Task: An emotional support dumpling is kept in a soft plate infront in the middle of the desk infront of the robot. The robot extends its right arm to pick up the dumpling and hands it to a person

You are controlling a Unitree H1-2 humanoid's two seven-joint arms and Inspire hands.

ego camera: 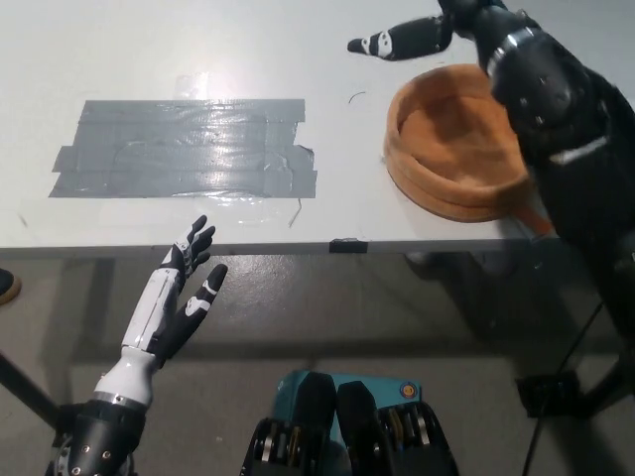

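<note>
The orange soft plate (458,151) lies empty on the white desk (198,59) at the right. My black right hand (417,35) hovers over the desk just beyond the plate's far edge, open, with nothing in it. The black forearm crosses the plate's right side. The dumpling is not in view. My white left hand (184,288) rests open below the desk's front edge at the lower left.
A patch of grey tape strips (189,149) covers the desk left of the plate. The desk's front edge (298,245) runs across the middle of the picture, with floor below it.
</note>
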